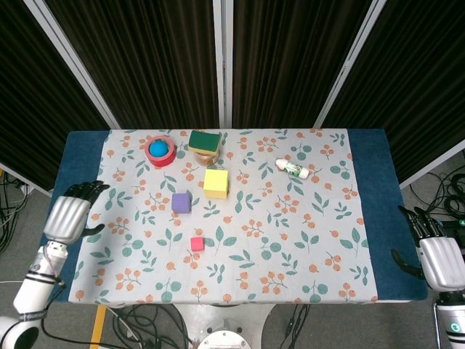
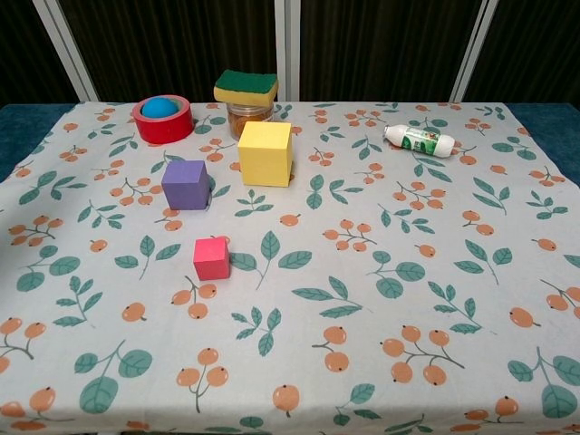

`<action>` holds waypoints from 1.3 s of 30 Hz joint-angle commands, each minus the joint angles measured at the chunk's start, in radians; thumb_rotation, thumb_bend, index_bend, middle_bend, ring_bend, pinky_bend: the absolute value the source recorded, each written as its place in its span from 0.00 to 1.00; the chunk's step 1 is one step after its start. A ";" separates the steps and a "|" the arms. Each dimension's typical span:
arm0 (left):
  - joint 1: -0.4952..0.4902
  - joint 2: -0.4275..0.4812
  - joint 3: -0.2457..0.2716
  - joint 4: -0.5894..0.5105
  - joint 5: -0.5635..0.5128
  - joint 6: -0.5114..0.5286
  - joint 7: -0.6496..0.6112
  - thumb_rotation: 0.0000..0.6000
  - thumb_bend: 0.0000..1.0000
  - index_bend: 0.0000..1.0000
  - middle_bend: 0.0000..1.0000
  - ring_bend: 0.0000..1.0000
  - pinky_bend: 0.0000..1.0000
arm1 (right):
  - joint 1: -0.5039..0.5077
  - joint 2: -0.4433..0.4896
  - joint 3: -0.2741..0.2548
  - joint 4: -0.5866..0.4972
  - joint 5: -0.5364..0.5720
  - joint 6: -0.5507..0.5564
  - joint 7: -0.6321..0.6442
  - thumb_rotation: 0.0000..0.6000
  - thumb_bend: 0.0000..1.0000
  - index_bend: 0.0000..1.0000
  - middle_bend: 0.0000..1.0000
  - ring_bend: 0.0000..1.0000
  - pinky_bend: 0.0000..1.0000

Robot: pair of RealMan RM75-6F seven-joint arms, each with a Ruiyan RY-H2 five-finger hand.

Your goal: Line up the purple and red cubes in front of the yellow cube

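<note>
We read the purple cube [image 2: 186, 184] and red cube [image 2: 211, 257] as light foam-type blocks: matte faces, square edges, probably some give, not fragile and not slippery. Best hold looks like thumb and fingers on opposite side faces, from above. Red one is small, so a fine pinch; purple is bigger and easier

Positions on the table [image 1: 367, 189]: yellow cube [image 2: 265, 153] sits left of centre, toward the far edge. Purple lies just left of it and slightly nearer us, apart from it. Red is nearer the front edge, well apart from both, roughly below the gap between purple and yellow. Neither is in line in front of yellow yet, so we judge the task not started

Left hand [image 1: 69, 215] is raised over the left edge of the table, back of hand up, fingers spread and pointing toward the far edge, holding nothing. It's well apart from both cubes, purple being the closer one. Right hand [image 1: 437, 260] hangs off the right front corner, fingers apart, also empty. Neither hand shows in the chest view

Far-left area also has a red tape roll [image 2: 163, 119] with a blue ball [image 2: 159, 106] inside, a sponge [image 2: 246, 86] on a jar [image 2: 249, 119], and a small bottle [image 2: 418, 139] lying toward the far right
</note>
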 commanded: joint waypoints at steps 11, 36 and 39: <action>-0.250 -0.253 -0.099 0.229 -0.213 -0.332 -0.032 1.00 0.04 0.26 0.30 0.23 0.26 | 0.002 0.007 0.001 -0.014 0.016 -0.010 -0.019 1.00 0.22 0.02 0.14 0.07 0.19; -0.384 -0.535 -0.132 0.435 -0.442 -0.377 0.032 1.00 0.08 0.45 0.49 0.40 0.35 | 0.002 0.004 0.002 -0.007 0.036 -0.021 -0.015 1.00 0.22 0.01 0.14 0.07 0.19; -0.376 -0.551 -0.128 0.444 -0.405 -0.333 0.006 1.00 0.11 0.54 0.58 0.51 0.45 | 0.001 0.004 0.001 -0.005 0.035 -0.020 -0.012 1.00 0.22 0.01 0.14 0.06 0.19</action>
